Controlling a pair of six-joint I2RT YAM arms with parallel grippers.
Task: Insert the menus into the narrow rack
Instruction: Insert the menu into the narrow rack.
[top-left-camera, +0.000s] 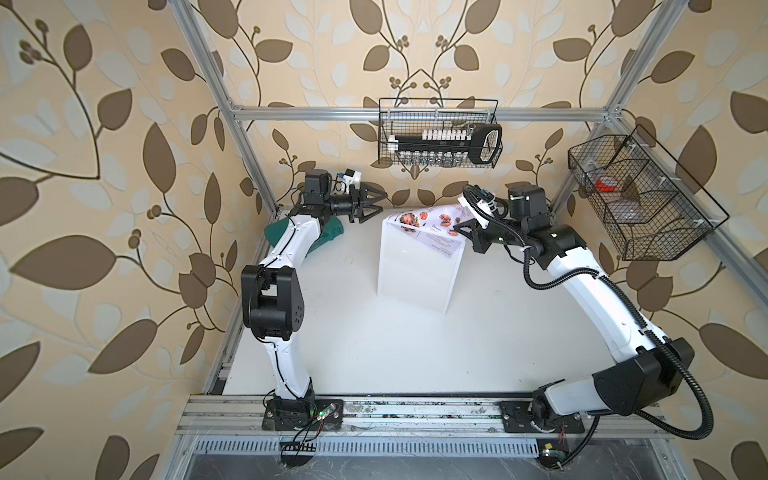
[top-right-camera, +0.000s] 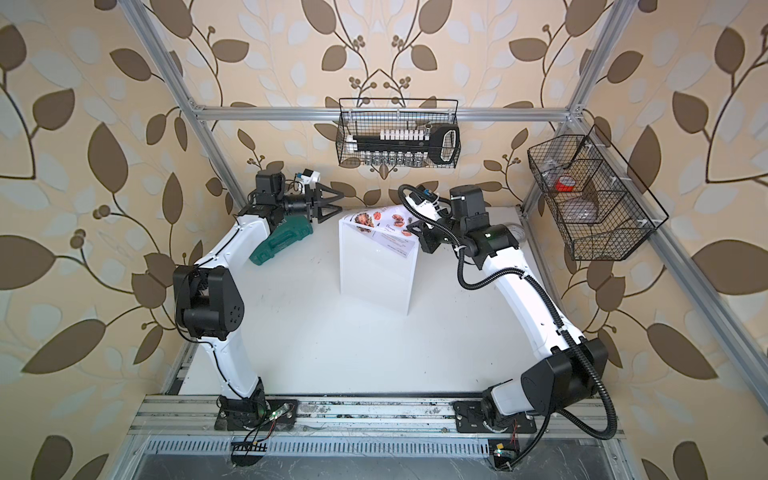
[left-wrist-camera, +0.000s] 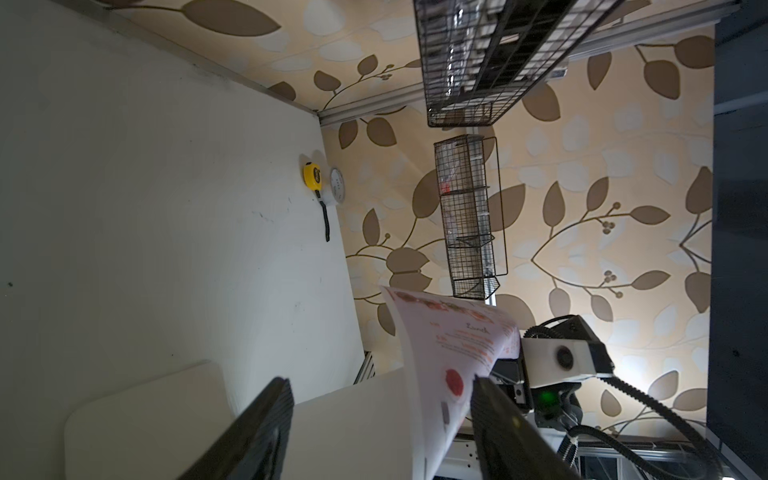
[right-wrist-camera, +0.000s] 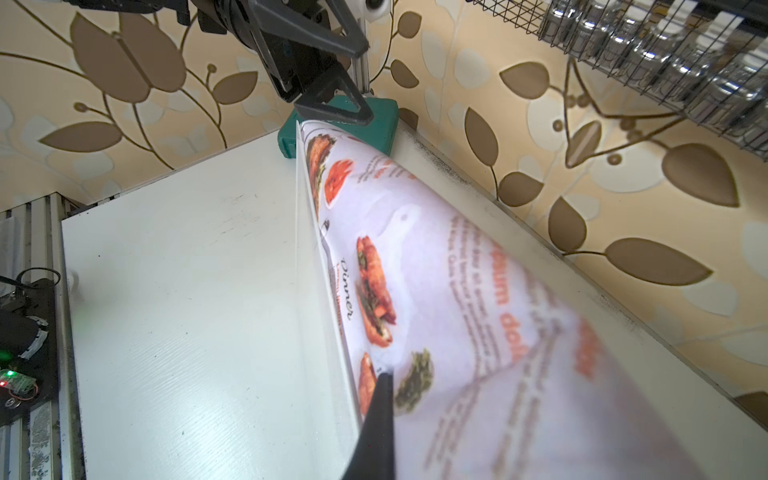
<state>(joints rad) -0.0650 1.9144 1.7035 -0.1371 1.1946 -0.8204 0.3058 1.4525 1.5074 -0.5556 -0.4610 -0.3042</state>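
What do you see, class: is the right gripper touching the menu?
Touching. The right wrist view shows the right gripper shut on the menu, pressed against its printed face.

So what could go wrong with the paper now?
1. The menu is bowed and tilted, with only one edge meeting the top of the rack. If it is pushed down, it might crumple instead of sliding in.
2. The right gripper pinches just one edge, so the sheet might twist or slip.
3. The open left gripper hovers close to the rack's top and might knock the upright rack over.
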